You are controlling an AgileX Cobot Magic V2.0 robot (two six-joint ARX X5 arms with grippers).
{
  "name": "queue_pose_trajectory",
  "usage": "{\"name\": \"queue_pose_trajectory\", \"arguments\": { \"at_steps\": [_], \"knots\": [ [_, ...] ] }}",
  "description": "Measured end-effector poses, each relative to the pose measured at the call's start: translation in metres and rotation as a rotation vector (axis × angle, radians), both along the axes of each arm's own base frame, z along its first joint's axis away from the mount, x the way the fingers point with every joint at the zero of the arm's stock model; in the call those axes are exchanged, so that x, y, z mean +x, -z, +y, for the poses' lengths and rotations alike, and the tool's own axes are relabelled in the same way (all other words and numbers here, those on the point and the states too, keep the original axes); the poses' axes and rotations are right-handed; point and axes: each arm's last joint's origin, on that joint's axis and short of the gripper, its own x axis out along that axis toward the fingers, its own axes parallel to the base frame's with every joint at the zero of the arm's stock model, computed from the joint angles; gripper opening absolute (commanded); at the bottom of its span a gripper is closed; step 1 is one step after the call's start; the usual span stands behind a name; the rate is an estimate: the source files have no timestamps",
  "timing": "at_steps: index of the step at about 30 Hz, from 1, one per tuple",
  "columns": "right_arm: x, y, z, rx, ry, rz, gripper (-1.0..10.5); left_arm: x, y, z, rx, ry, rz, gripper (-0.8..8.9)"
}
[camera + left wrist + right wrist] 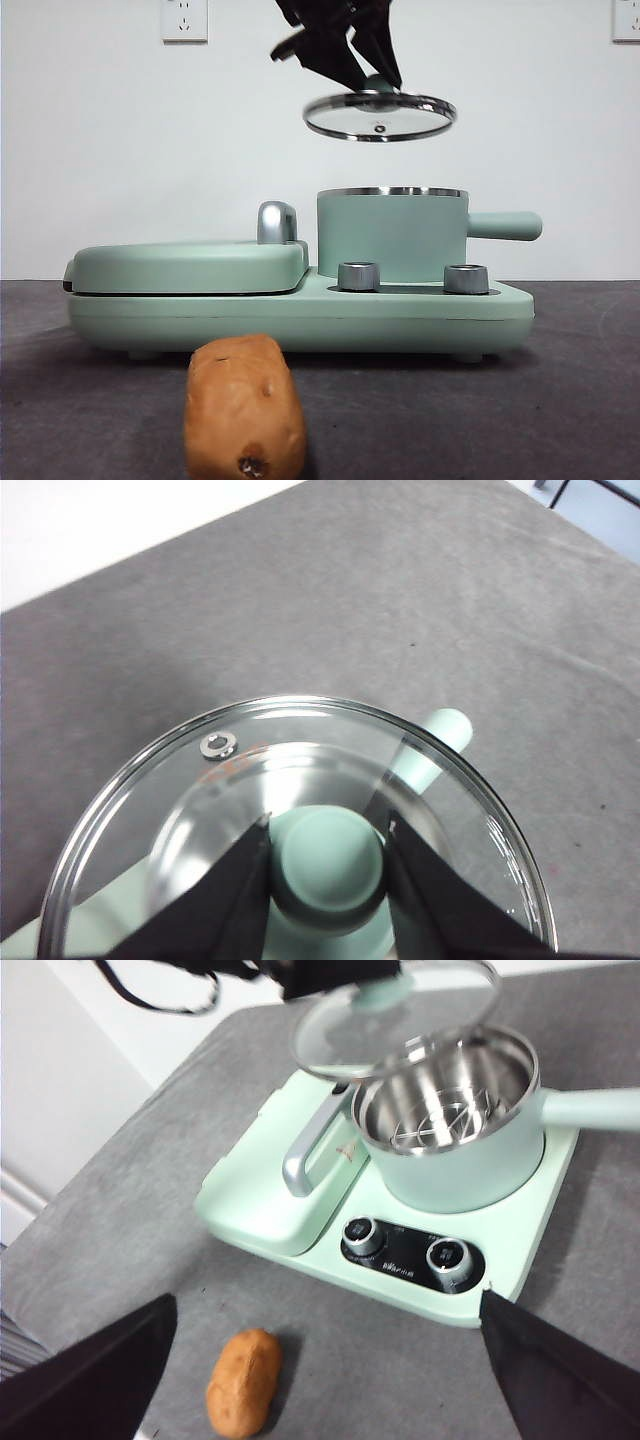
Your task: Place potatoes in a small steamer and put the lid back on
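Your left gripper (328, 865) is up high, coming down from the top of the front view, jaws clamped on the lid's knob (330, 858) with the lid (380, 115) hanging clear in the air. Your right gripper (325, 1360) sits back, jaws spread wide, holding nothing.

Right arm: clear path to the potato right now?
Probably yes. The potato lies alone on the table in front of the cooker, with the right tool open above it. The left tool holds the lid elsewhere.
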Motion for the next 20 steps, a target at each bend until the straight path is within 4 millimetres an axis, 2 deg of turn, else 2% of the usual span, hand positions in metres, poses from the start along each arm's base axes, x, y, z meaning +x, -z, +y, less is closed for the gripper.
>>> {"name": "queue_pose_trajectory", "arguments": {
  "at_steps": [3,8,12,15,20],
  "knots": [
    [0.003,0.002,0.003,0.014,-0.025,0.042,4.8,-0.010,-0.019,0.014,0.011,-0.021,-0.034,0.05],
    [0.016,0.008,0.015,-0.005,-0.053,0.136,4.8,-0.032,-0.059,0.050,-0.008,-0.056,-0.101,0.05],
    [0.027,0.015,0.034,-0.055,-0.080,0.218,4.8,-0.042,-0.076,0.074,-0.011,-0.096,-0.116,0.05],
    [0.036,0.022,0.055,-0.113,-0.103,0.269,4.8,-0.046,-0.084,0.089,-0.011,-0.125,-0.122,0.06],
    [0.048,0.038,0.104,-0.198,-0.142,0.319,4.8,-0.055,-0.100,0.120,-0.019,-0.190,-0.147,0.06]
  ]
}}
